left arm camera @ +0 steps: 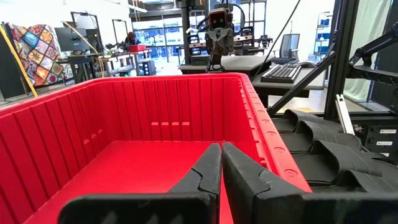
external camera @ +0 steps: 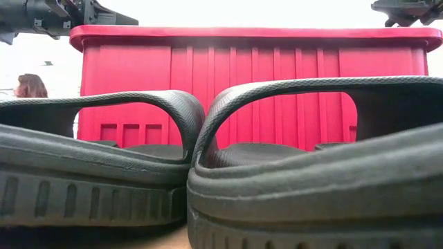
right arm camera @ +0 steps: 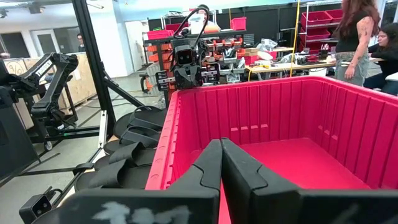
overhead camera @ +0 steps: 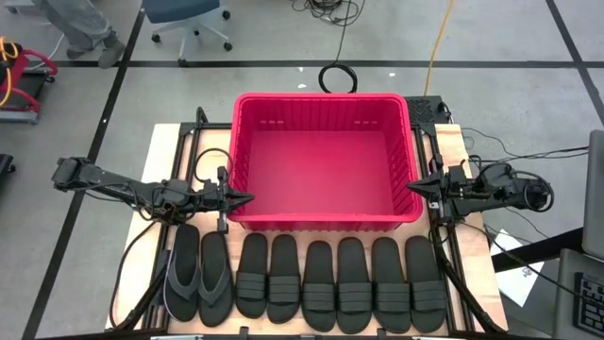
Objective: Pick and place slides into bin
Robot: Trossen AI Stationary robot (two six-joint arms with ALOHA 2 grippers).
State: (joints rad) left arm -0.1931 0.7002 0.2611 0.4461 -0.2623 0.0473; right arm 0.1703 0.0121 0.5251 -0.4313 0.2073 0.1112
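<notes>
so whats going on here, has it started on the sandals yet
Not yet. The red bin holds nothing, and all eight black sandals lie in a row on the table in front of it. The left gripper and right gripper hover shut at the bin's two near corners, holding nothing.
</notes>
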